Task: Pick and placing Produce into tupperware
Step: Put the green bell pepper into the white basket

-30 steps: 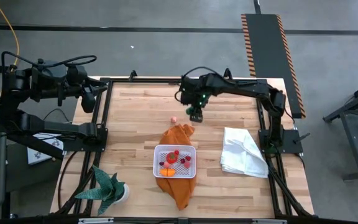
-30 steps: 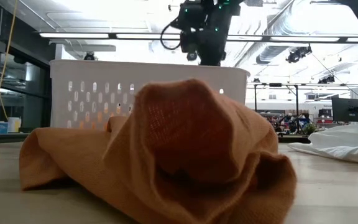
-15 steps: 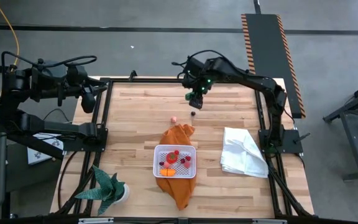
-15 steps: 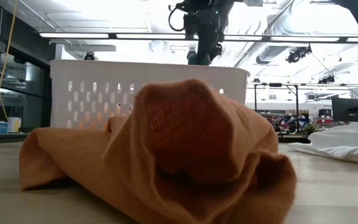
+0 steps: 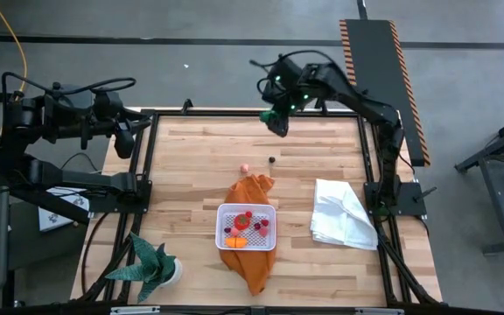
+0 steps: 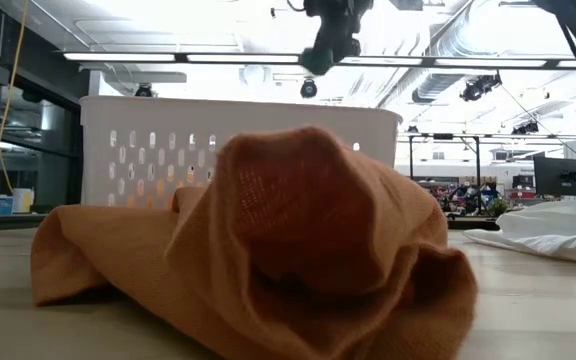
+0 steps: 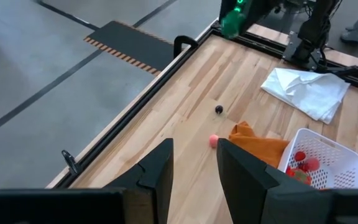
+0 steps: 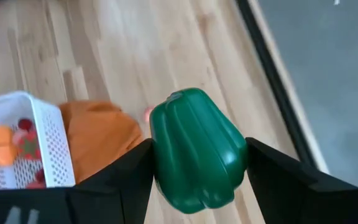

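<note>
We hold the green toy pepper (image 8: 196,149) pinched at its widest ribs in the right gripper (image 5: 278,122), above the table's far edge, away from the white container (image 5: 269,211). It looks light, stiff and smooth, so it may slip. The left gripper (image 7: 193,169) waits at the side, jaws slightly apart, empty.

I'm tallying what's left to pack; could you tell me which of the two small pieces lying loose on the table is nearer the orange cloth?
The pink piece, lying just off the orange cloth. The dark piece lies farther out on bare wood.
</note>
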Action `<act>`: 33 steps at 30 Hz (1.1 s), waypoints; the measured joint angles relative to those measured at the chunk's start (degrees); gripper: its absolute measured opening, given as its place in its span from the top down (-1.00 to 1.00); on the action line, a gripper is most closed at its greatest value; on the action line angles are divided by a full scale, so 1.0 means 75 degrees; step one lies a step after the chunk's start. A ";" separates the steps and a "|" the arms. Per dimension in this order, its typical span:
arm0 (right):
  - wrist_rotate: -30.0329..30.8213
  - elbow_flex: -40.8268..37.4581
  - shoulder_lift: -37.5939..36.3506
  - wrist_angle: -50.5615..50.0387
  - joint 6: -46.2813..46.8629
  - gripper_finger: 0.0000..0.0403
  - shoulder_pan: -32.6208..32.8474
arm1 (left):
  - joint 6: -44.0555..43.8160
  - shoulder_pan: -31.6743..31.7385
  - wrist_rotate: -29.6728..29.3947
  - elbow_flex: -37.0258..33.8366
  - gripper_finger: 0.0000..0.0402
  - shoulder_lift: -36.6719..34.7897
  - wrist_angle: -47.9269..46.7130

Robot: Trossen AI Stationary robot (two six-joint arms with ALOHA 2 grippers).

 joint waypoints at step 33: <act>-0.1073 0.0180 -0.2638 -0.0237 -0.0198 -0.07 -0.0618 | -0.0515 0.0003 0.0104 0.0000 0.45 0.0017 0.2282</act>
